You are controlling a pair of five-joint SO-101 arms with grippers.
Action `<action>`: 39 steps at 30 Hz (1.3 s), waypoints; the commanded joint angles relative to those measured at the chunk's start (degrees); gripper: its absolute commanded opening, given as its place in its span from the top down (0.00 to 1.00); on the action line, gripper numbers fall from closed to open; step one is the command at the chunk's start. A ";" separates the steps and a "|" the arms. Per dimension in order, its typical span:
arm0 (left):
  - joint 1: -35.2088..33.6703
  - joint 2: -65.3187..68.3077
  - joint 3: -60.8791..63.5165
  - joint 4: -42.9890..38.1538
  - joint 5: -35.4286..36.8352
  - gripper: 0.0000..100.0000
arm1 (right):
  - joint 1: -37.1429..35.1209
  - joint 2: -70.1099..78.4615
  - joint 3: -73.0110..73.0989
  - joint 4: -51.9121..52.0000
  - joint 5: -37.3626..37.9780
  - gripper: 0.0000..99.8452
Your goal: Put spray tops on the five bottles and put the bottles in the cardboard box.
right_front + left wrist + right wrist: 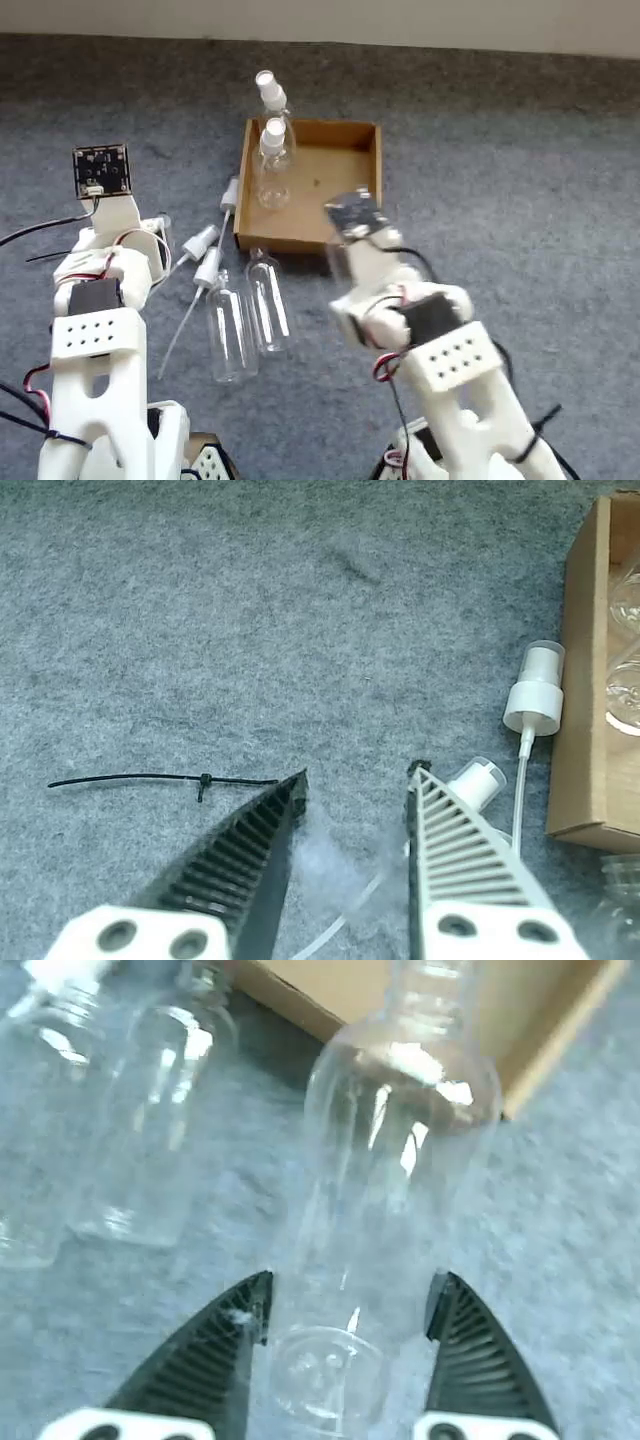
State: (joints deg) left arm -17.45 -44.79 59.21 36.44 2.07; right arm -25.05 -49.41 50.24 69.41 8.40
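Note:
My right gripper is shut on a clear bottle without a top; its fingers press the lower body and its neck points at the cardboard box. In the high view this bottle is at the box's front edge. Two more topless bottles lie on the carpet. One topped bottle stands in the box and another stands just behind it. My left gripper is part shut, with something clear and hazy between its fingers, above a loose spray top. A second spray top lies beside the box wall.
A black cable tie lies on the grey carpet off to one side of the left gripper. A third spray top with its thin tube rests by the lying bottles. A pale wall edge runs along the back of the carpet.

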 commanded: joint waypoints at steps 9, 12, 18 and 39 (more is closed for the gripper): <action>-0.40 -0.22 -0.22 -1.05 0.70 0.84 | 41.54 9.89 -0.13 -1.89 25.93 0.86; -0.40 -0.22 -0.22 -1.05 0.70 0.84 | 46.73 16.48 -0.22 -3.74 29.71 0.86; -0.31 -0.22 -0.22 -1.05 0.70 0.84 | 51.12 25.89 -0.75 -4.35 33.14 0.82; -0.31 -0.22 -0.22 -1.05 0.70 0.84 | 42.24 28.00 -12.26 -4.35 21.36 0.70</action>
State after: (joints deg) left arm -17.45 -44.79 59.21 36.44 2.07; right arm 19.52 -21.71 42.33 65.54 32.22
